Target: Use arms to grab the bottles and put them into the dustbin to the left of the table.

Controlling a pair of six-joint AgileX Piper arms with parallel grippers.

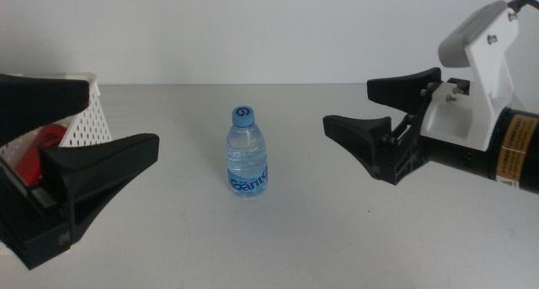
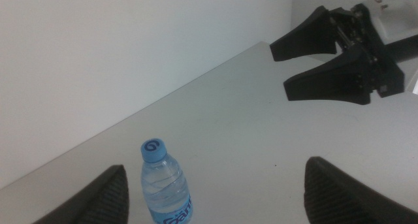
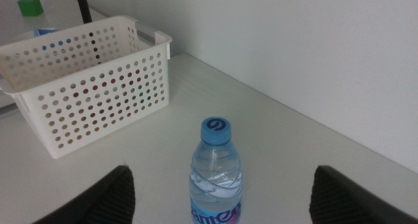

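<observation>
The clear water bottle [image 1: 248,154] stands upright mid-table, full-looking, so probably fairly heavy, smooth and slippery; the ribbed body above the label seems the best hold. Left gripper [image 1: 105,129] and right gripper [image 1: 366,110] flank it, both spread and empty. The table [image 1: 337,238] is plain pale grey; the dustbin [image 1: 88,120] sits far left

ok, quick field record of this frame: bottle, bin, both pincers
bottle: water bottle, blue cap, upright mid-table, free
bin: white basket at table's left; something red inside
left pincer: open, left of bottle, in front of bin, holding nothing
right pincer: open, right of bottle, holding nothing
table: light grey
</observation>
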